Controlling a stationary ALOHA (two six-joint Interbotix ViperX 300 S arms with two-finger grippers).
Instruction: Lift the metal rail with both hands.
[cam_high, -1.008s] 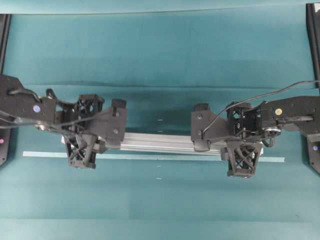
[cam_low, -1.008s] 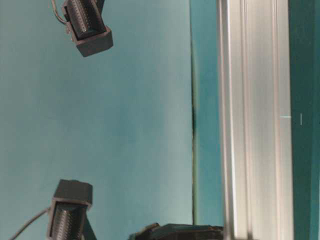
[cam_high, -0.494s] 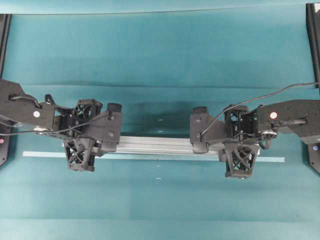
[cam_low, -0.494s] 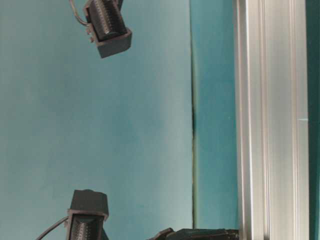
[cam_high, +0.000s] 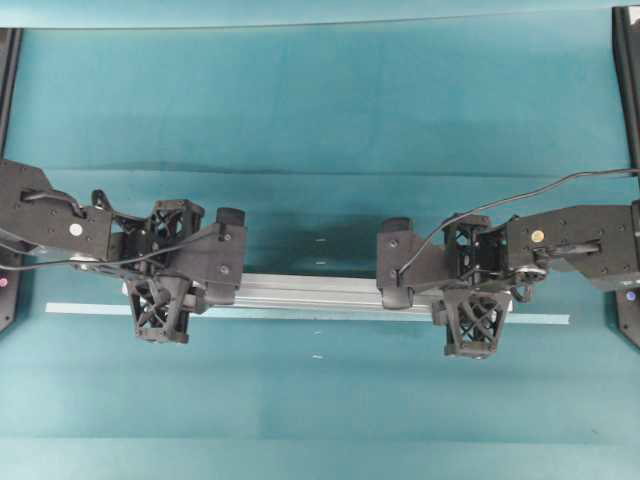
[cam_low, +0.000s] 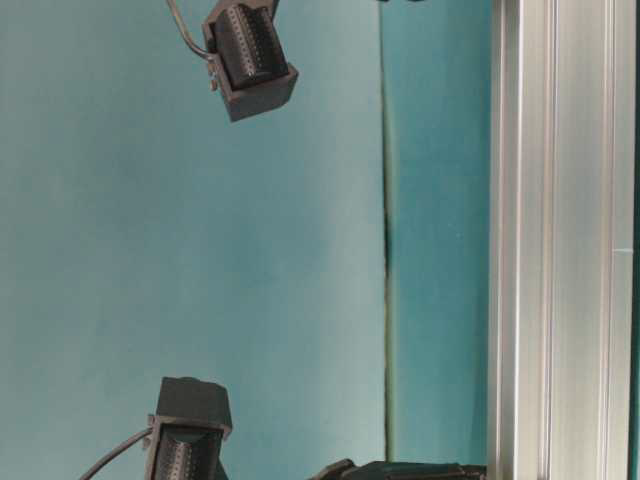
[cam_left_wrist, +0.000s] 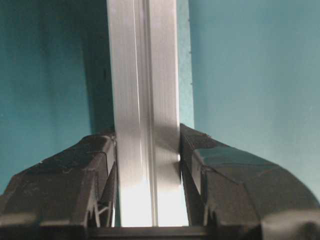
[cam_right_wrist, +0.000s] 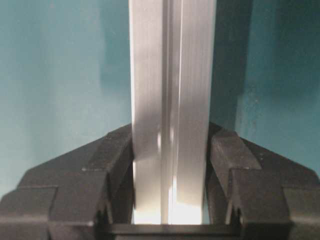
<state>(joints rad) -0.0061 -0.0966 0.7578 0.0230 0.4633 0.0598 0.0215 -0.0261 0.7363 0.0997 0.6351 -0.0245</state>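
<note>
Both pincers are clamped on the metal rail: from overhead, the left gripper holds it near its 9 o'clock end and the right gripper near its 3 o'clock end, the bar running straight between them just at the 12 o'clock side of a thin pale tape strip on the teal table. At table level (this picture is turned on its side) the rail fills the 3 o'clock edge as a grooved silver band, with two black gripper parts toward 11 and 7 o'clock; whether it has left the table cannot be told here. Seen from the left wrist, the rail sits between the fingers, both pads pressed flat to its sides. Seen from the right wrist, the rail is pinched the same way by the fingers. Likely stiff, fairly heavy and smooth-sided, it should not sag, but it could slip or tilt if one end rises faster; holding near each end, as now, suits it.
</note>
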